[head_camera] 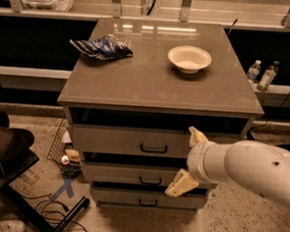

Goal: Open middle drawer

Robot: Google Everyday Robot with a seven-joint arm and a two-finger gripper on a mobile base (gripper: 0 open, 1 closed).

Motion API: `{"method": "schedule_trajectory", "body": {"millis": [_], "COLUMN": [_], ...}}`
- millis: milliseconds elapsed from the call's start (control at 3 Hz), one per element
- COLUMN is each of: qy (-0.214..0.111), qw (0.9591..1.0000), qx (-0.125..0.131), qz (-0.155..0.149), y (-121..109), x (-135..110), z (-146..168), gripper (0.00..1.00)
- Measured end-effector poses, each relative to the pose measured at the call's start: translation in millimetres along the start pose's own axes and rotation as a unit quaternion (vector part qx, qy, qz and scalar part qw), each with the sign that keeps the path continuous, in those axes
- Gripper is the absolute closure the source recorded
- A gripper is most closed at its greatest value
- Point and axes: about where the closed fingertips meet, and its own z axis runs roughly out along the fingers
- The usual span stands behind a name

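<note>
Grey-beige middle drawer point(124, 174): rigid, we judge it slides easily. Take its black bar handle point(151, 181). Hand point(189, 161) just right, spread wide, empty.

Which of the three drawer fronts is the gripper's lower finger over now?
The middle drawer, between the taller top drawer and the low bottom drawer. The open gripper has its lower finger over that front's end, past its black handle.
</note>
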Motion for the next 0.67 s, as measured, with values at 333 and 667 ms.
{"method": "schedule_trajectory", "body": {"millis": [333, 667], "qy": [-0.037, -0.064], "qw": [0.9991, 0.9969], "qx": [0.012, 0.002], "qz": [-0.016, -0.045], "y": [12, 23], "x": [45, 96], "z": [38, 81], "gripper": [0.00, 0.00]}}
